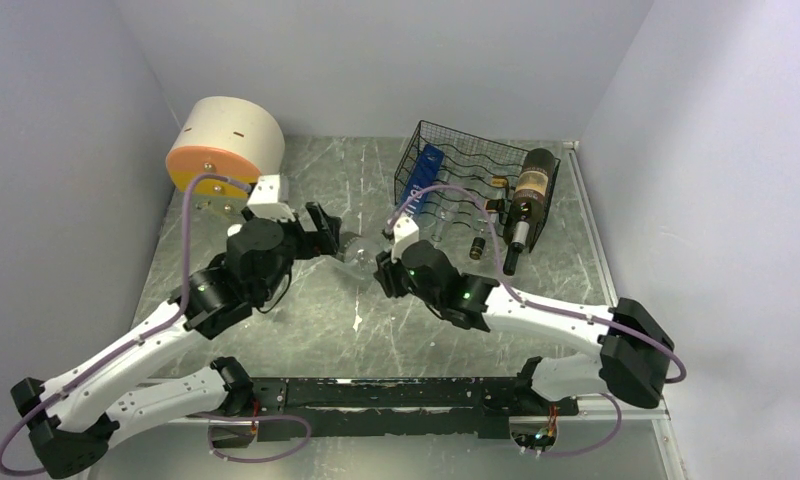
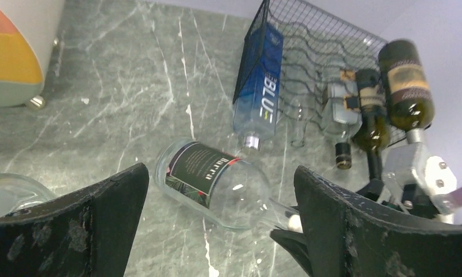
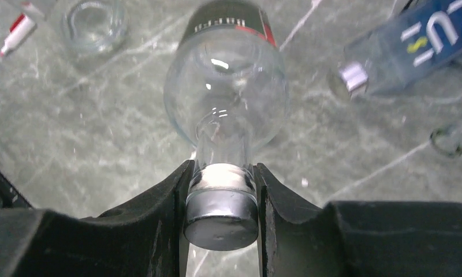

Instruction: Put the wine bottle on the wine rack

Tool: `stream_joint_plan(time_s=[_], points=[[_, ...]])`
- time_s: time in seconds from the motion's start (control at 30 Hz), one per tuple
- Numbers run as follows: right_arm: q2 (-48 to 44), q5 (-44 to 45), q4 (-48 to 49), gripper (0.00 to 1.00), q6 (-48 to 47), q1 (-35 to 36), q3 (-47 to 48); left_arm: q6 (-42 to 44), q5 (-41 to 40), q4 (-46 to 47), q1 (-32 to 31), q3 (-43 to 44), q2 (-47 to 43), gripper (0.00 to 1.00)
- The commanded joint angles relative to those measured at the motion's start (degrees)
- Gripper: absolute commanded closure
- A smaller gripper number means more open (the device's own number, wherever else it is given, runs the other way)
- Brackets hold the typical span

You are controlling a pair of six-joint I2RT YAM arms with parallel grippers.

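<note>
A clear glass wine bottle (image 1: 356, 248) with a dark label lies between my two grippers, base toward the left one. My right gripper (image 3: 222, 173) is shut on its neck just above the silver cap; it shows in the top view (image 1: 386, 262) too. My left gripper (image 2: 221, 170) is open, its fingertips short of the bottle's body (image 2: 217, 182) and not touching it. The black wire wine rack (image 1: 461, 170) stands at the back right. It holds a blue bottle (image 1: 422, 175) and a dark wine bottle (image 1: 532, 195).
A beige and orange cylinder (image 1: 224, 145) stands at the back left. The black cap of a clear bottle (image 1: 476, 248) sticks out at the front of the rack. A small clear jar (image 3: 96, 26) and a red-tipped marker (image 3: 18, 32) lie beyond the bottle. Walls close in on both sides.
</note>
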Motion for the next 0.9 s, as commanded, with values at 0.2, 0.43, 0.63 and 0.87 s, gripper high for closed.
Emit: stream_joint_plan(time_s=[0.2,0.43,0.63,0.87], points=[[-5.0,-4.9,-4.8,1.0,13.1,0.3,-11.2,-0.8,13.9,7.5,5.1,-5.0,9.6,0.0],[-4.4,-7.8,-1.2,1.0,15.4,0.7,-15.3,-2.5,24.8,11.3,9.1,-9.7,14.3,0.01],[-1.9,-8.1,-4.9,0.92,15.9,0.8,-14.3,-3.5,41.9,16.1,16.0,-11.5,18.9,0.0],[0.9,-7.9,-9.4,0.75,15.9,0.8,-12.3,-2.4,42.4,14.5,17.4,-7.9,25.8,0.04]])
